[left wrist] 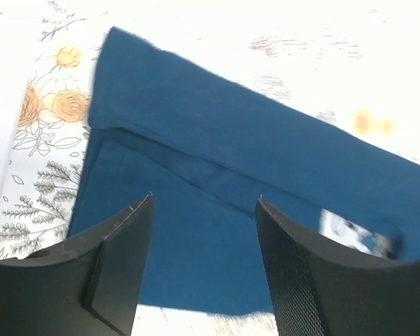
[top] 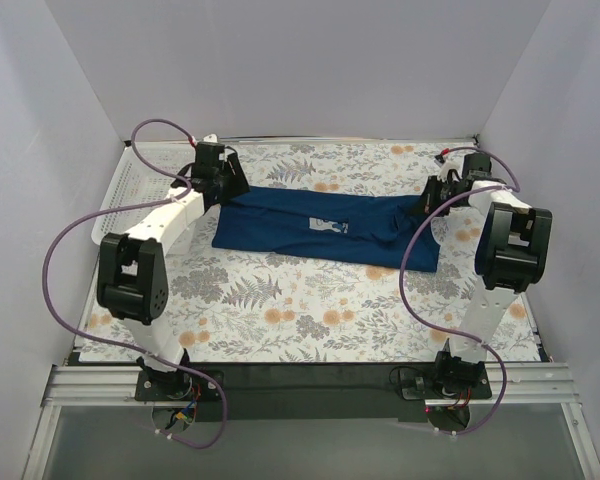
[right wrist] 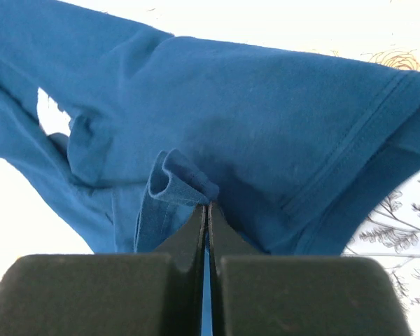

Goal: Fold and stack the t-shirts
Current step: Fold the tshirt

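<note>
Pinching a small ruck of navy cloth, the right gripper [right wrist: 208, 204] has its jaws pressed shut on one end of the t-shirt [top: 310, 225]. The left gripper [left wrist: 204, 199] hangs over the opposite end, jaws parted and empty. The shirt lies as a long folded band across the far half of the floral tablecloth [top: 280, 300]. Folding looks midway. Next, the pinched end likely needs letting go. The pale chest print [top: 325, 224] is too small to read, and no other writing shows.

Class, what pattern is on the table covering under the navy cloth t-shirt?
White table covering with grey ferns and orange flowers; clearest from top external view.
</note>
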Available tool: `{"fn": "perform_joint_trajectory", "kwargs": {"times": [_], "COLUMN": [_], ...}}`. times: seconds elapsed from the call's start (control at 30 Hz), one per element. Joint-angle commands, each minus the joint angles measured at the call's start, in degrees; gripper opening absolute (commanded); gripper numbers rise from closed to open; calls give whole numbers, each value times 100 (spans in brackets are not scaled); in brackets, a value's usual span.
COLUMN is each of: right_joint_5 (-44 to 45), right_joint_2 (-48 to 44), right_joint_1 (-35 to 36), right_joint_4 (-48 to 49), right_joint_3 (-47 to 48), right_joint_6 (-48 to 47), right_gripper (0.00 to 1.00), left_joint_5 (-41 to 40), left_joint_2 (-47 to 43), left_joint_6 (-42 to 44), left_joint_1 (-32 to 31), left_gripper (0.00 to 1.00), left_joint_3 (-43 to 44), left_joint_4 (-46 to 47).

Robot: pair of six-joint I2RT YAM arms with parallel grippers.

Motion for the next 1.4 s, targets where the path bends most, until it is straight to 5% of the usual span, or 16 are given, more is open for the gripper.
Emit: {"fn": "perform_joint_trajectory", "kwargs": {"times": [0.0,0.7,0.83,0.97,1.07,1.13,1.23,1.37], "right_joint_5": [192,1017,1133,1089,-23,-1019,-714,-81], "right_joint_2": [87,123,44,-561,-1168,-1423,-1320,-863], "right_joint_1": [77,156,148,122,130,174,551,895], "right_joint_4": [325,440,431,265,-382,-877,-1449,-1458], "right_joint_3": [396,599,643,450,116,-59,19,360], "right_joint_6": [394,569,403,-614,-2475,-4087,-4903,-4104], "right_gripper": [1,1,25,52,66,68,63,55], "left_joint_5": [452,611,611,436,488,506,488,488], "left_joint_2": [-983,-3551,-3928,-4263,-4518,-4606,-4721,-4791], "left_joint_6": [280,632,623,667,702,719,711,676], "left_joint_1": [42,42,42,42,42,42,42,42], "left_gripper": [56,57,57,57,57,57,57,58], "left_joint_3": [-347,-2704,-2897,-2994,-3134,-3213,-3398,-3530], "left_joint_4": [384,393,253,103,94,129,199,208]}}
